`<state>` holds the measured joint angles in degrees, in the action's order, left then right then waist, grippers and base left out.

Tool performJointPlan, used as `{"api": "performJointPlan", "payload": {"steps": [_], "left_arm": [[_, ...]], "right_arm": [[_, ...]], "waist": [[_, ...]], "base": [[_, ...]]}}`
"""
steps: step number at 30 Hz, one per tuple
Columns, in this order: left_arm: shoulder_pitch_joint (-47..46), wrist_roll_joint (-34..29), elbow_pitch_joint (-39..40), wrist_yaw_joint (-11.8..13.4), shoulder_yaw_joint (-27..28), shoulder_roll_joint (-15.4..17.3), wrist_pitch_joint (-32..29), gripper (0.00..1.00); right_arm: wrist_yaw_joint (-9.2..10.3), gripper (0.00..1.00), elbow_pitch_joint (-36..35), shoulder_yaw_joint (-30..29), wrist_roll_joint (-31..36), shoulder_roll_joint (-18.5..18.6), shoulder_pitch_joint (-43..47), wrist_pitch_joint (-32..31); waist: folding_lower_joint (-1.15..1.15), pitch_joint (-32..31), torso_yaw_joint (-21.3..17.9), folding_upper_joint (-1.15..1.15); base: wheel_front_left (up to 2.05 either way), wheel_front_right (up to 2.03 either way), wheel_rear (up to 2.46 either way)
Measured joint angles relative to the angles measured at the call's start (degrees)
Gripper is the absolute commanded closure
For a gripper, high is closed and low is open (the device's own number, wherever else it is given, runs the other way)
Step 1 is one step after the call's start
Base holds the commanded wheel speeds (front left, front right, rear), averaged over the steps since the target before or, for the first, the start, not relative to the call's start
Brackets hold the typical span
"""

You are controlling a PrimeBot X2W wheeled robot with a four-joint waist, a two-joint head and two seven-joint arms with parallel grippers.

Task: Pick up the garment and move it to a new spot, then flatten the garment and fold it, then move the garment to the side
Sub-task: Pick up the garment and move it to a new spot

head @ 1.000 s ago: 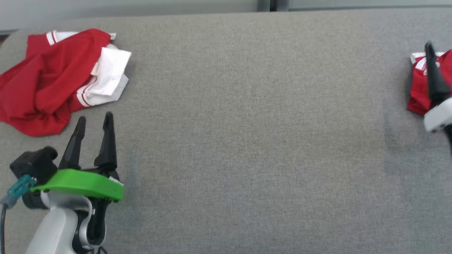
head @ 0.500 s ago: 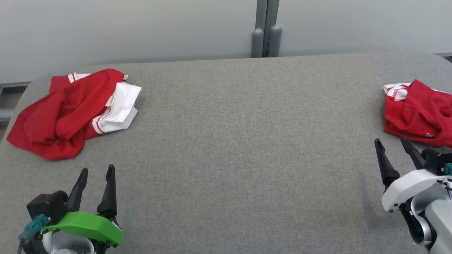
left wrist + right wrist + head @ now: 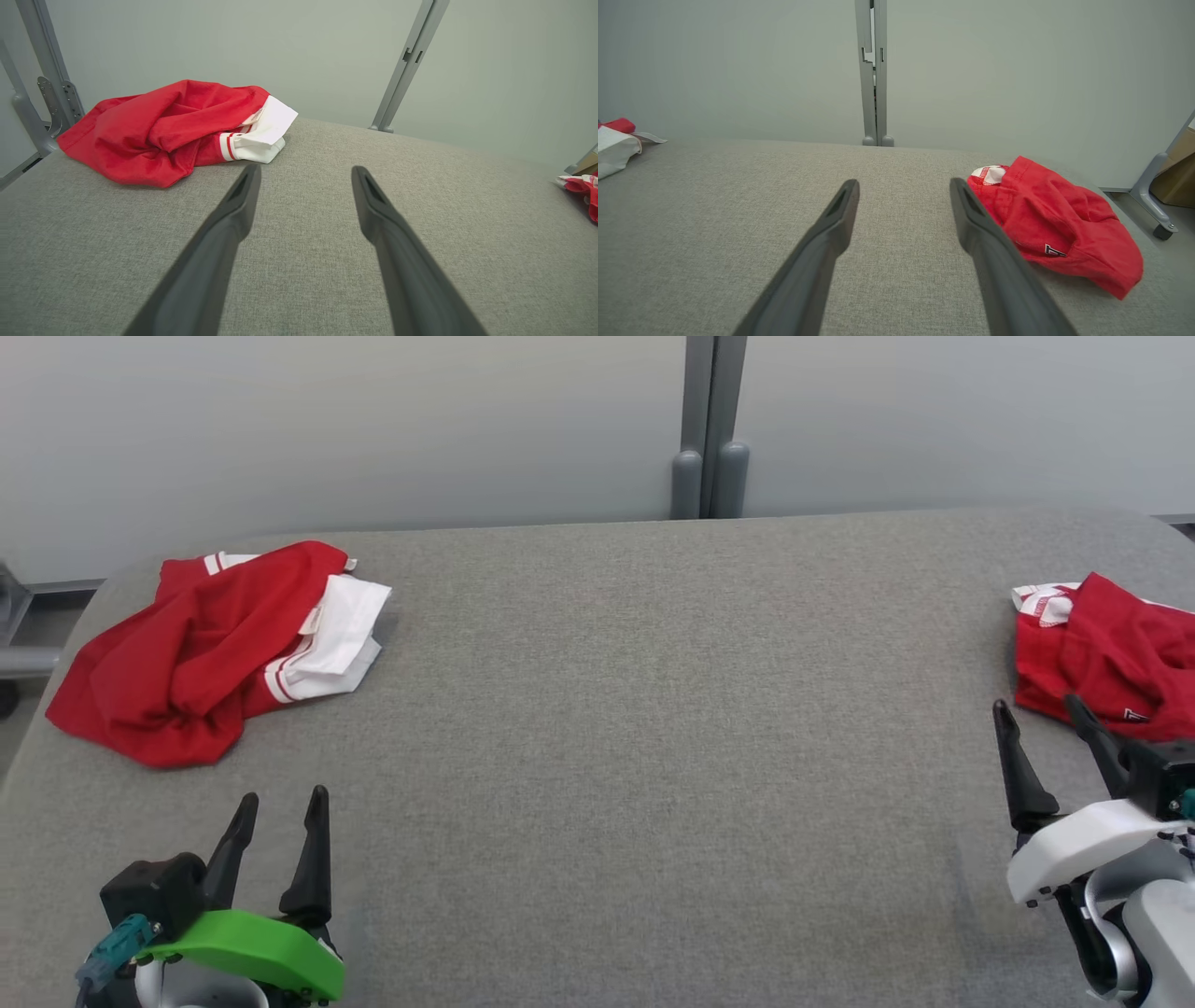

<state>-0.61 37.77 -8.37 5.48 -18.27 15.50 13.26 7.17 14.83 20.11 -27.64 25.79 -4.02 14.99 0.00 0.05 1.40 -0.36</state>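
Progress looks near zero on the crumpled red-and-white garment (image 3: 187,653) — it lies unflattened ahead and to the left of your left gripper (image 3: 283,795), and with that one and the right gripper (image 3: 1036,705) both spread wide and empty, you've got pickup, flattening, folding and shifting aside left.

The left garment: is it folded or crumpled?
Crumpled. The left garment lies in a bunched red heap, with a white part sticking out at one side.

L claw (image 3: 285,796) black w/ green collar (image 3: 252,945); R claw (image 3: 1037,705) white collar (image 3: 1074,845).
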Motion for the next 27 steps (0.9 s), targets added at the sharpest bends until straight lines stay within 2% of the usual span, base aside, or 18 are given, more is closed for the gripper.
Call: {"api": "performJointPlan", "payload": {"steps": [4,7,12,23,27], "left_arm": [[0.04,-0.23,0.02,0.01,0.76,-0.32,0.48,0.0],[1.18,-0.21,0.13,0.08,3.48,-0.34,0.53,0.0],[3.62,-0.12,0.14,0.34,6.09,-0.32,0.75,0.0],[2.89,0.69,2.96,0.55,5.95,-0.33,0.98,0.0],[-0.42,4.1,3.6,-0.81,6.87,-0.69,-0.42,0.0]], "right_arm": [[0.0,0.0,-2.64,1.63,1.3,-1.21,0.02,0.0],[-0.1,0.0,-4.39,5.7,3.59,-2.91,-0.42,0.0],[-0.91,0.0,-5.09,8.15,4.77,-4.24,-2.61,0.0],[-0.92,0.0,-6.76,6.82,5.06,-4.24,-2.65,0.0],[-0.92,0.0,-7.86,7.65,6.44,-4.26,-3.18,-0.53]], "waist": [[0.0,-0.15,2.12,0.0],[0.0,-0.32,4.7,0.0],[0.0,-0.51,8.27,0.0],[0.0,0.4,16.26,0.0],[0.0,2.55,17.67,0.0]], "base": [[0.0,0.0,0.0],[0.0,0.0,0.0],[0.0,0.0,0.0],[0.0,0.0,0.0],[0.0,0.0,0.0]]}}
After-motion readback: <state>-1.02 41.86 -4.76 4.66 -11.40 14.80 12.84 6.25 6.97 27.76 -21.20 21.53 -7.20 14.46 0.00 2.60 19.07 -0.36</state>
